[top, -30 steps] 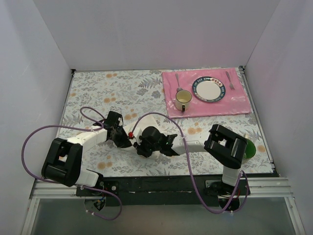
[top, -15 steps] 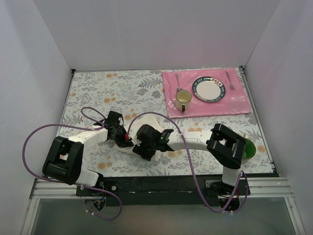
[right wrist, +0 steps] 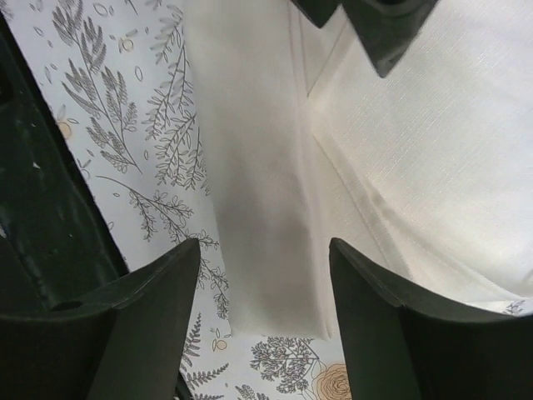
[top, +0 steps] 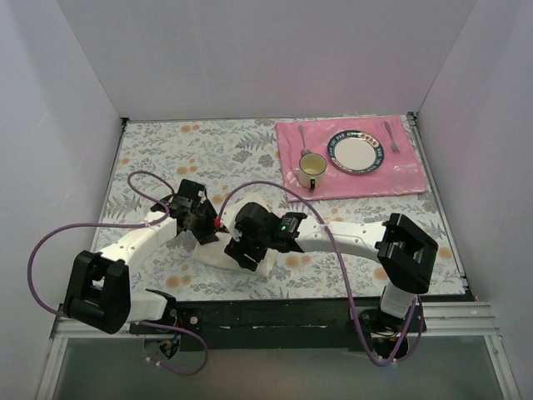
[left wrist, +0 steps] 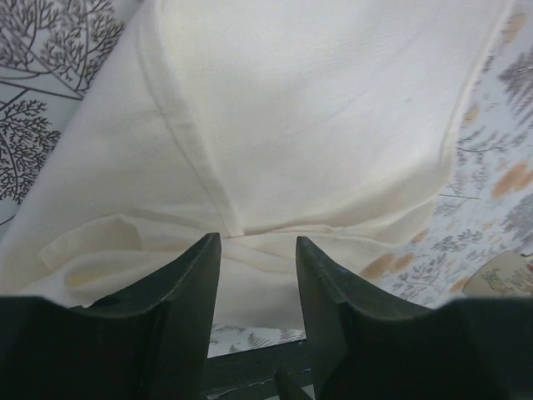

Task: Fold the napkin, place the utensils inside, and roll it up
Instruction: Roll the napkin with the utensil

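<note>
We find the napkin [left wrist: 316, 125] lying folded on the near middle of the table [top: 150, 158], a broad, only partly doubled cloth (its hems and creases show plainly) with both arms over it. The left gripper [left wrist: 258, 246] is over its left part, jaws a narrow gap apart and gripping nothing. The right gripper [right wrist: 258, 250] is over the right part, jaws wide, also empty. Well apart, at far right, the placemat [top: 400, 179] bears a plate [top: 356, 154], cup [top: 311, 169], spoon [top: 304, 137] and fork [top: 391, 136].

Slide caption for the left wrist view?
Left tool open over the folded off-white napkin on the floral tablecloth.
</note>
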Controlling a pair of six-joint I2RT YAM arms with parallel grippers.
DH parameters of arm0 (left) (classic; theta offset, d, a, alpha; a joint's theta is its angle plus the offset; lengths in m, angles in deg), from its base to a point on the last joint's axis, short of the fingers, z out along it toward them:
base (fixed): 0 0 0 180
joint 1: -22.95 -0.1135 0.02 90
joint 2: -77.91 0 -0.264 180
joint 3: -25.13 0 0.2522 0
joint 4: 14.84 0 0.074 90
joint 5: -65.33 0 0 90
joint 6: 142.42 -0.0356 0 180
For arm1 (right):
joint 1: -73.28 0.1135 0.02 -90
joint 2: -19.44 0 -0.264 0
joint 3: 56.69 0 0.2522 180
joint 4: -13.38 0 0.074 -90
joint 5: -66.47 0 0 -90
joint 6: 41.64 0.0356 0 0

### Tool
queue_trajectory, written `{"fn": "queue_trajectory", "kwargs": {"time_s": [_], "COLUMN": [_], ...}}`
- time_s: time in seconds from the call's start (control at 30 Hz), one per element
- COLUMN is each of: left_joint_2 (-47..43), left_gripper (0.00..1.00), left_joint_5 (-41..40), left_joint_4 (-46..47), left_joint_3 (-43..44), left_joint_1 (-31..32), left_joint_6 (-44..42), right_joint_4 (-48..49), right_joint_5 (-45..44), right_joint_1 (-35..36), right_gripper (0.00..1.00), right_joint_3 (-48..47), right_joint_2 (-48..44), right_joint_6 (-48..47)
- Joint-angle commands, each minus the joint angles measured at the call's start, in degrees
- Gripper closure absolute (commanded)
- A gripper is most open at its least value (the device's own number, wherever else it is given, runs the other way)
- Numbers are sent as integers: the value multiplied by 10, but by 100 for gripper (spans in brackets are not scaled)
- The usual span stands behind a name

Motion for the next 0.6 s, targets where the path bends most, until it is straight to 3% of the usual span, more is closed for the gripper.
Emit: {"fn": "queue_trajectory", "kwargs": {"time_s": [0.0,0.1,0.2,0.43,0.57], "left_joint_2": [-43,-55,-76,-113,-106], "left_gripper": [59,58,65,79,82], "left_joint_5": [-25,-22,4,69,49], "left_joint_4": [-38,-56,-63,-22,6], "left_joint_3": [76,87,70,-24,-49], "left_joint_1": [0,0,0,0,0], "left_joint_6": [-9,-6,3,32,31], "right_joint_4": [-15,-7,17,73,96], "right_joint_5": [16,29,50,56,38], "right_joint_1": [-13,-22,-29,-61,-67], "right_gripper": [28,29,33,64,71], "right_joint_3": [-19,1,27,102,130], "right_joint_2": [-39,-48,-56,-59,-38], "right_joint_6": [25,32,44,62,56]}}
